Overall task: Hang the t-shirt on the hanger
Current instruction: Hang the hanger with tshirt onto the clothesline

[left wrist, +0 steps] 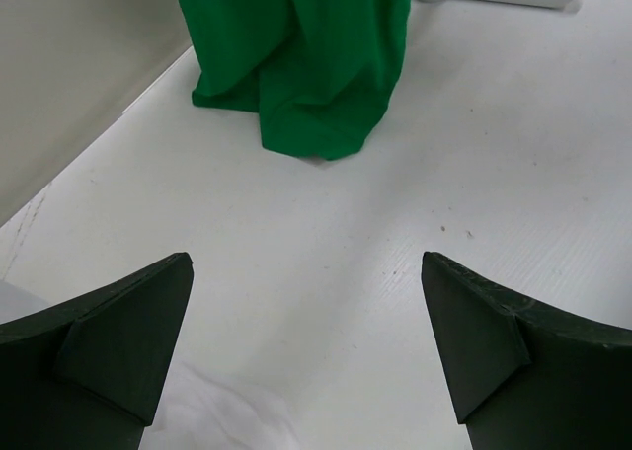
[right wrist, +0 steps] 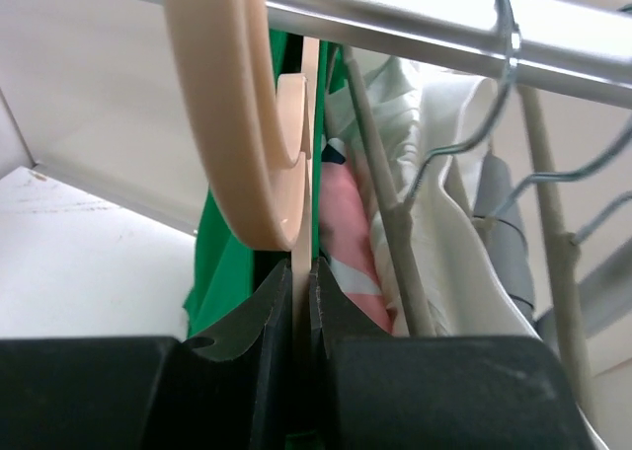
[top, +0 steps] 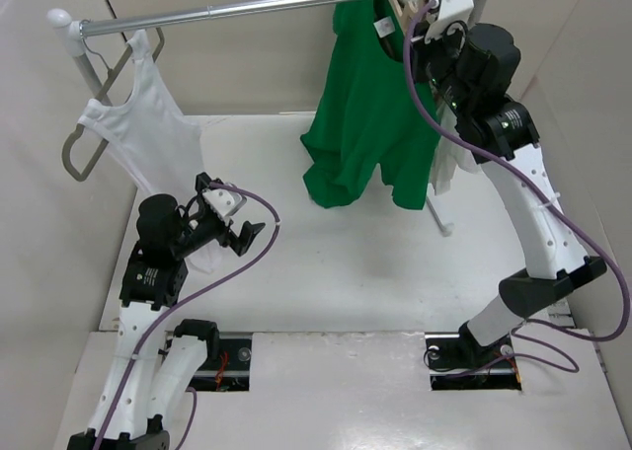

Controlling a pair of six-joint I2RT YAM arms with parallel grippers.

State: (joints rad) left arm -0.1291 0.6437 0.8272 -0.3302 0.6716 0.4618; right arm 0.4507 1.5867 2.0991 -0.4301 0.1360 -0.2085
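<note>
The bright green short-sleeved t-shirt hangs below the horizontal chrome metal rail at the right end, on the slim pale beige wooden hanger. The hanger hook curves up against the rail. The right gripper is raised to the rail, with its jaws clamped on the hanger's thin stem. The t-shirt's lower folds reach the white table. The left gripper hovers well above the table, jaws spread wide and holding nothing. A white tank top hangs at the left end of the rail.
</note>
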